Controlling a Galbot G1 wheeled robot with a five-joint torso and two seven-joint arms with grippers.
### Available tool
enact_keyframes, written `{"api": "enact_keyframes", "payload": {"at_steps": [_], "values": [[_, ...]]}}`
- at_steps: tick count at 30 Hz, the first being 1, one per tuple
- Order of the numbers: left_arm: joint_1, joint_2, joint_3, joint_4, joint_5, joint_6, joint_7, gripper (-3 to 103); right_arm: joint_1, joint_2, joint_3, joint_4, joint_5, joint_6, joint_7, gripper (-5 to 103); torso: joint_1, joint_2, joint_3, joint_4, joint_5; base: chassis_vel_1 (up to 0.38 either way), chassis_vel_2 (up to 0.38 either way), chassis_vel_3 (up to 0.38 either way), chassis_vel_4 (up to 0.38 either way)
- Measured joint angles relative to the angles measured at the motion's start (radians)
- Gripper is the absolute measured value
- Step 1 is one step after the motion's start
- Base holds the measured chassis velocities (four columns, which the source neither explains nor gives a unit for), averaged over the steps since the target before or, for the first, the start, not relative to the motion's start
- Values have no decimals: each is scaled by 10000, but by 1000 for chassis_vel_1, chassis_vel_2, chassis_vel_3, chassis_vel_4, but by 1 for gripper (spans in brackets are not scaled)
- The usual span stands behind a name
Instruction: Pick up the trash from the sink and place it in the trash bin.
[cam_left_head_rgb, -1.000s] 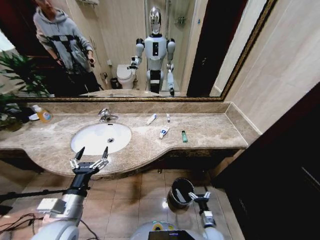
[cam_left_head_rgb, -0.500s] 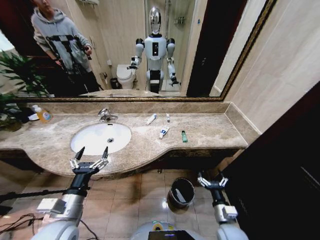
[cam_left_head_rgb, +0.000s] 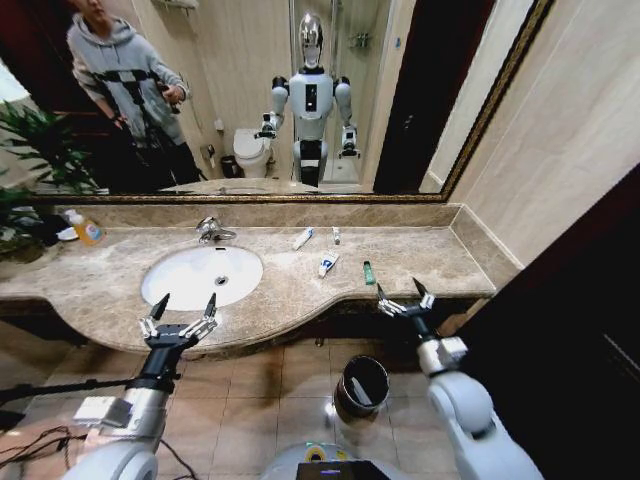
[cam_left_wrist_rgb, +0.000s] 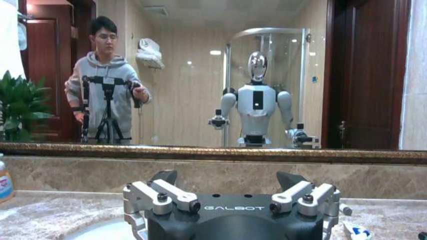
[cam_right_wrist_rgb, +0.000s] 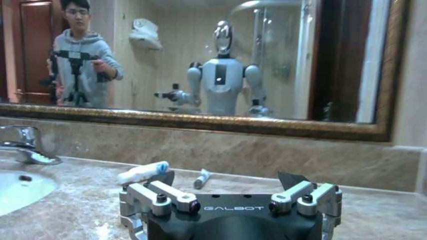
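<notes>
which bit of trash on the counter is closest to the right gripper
The tiny green piece, lying just beyond the right gripper; the white tubes lie farther toward the sink.

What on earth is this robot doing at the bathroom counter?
It is clearing trash into the bin on the floor. The right gripper, open and empty, is up at the counter's front edge near the green piece and a tube. The left gripper hangs open in front of the sink. Another tube and a stick lie farther back.

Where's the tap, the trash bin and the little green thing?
Tap (cam_left_head_rgb: 209, 229), head view, chrome body.
Trash bin (cam_left_head_rgb: 347, 394), head view, dark front wall.
Green piece (cam_left_head_rgb: 369, 272), head view, its middle, on the marble counter.
</notes>
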Motion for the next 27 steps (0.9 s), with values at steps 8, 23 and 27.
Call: {"api": "enact_keyframes", "payload": {"at_steps": [8, 23, 27], "values": [[0, 0, 0, 0, 0, 0, 0, 100, 1810, -652, -1074, -1397, 419, -244, -48, 100, 0, 0, 0, 0, -1, 0, 0, 0, 0], [0, 0, 0, 0, 0, 0, 0, 100, 4083, -520, -2216, -4661, 927, -389, 13, 97, 0, 0, 0, 0, -2, 0, 0, 0, 0], [0, 0, 0, 0, 0, 0, 0, 100, 4214, -401, -2241, -5069, 814, -284, -11, 90, -1, 0, -1, 0, -2, 0, 0, 0, 0]]}}
